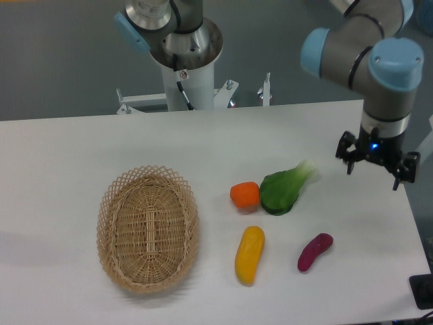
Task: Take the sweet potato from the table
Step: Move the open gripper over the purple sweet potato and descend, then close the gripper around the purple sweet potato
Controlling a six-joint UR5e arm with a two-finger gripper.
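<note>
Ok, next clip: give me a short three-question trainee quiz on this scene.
1. True or false: the small magenta-purple sweet potato lies inside the oval woven wicker basket.
2. Which lies nearest the sweet potato? A) round orange vegetable B) elongated yellow vegetable C) the basket
3. Fill in: the two-finger gripper hovers above the white table, holding ____.

Key: 1 false, it lies on the table; 2 B; 3 nothing.
</note>
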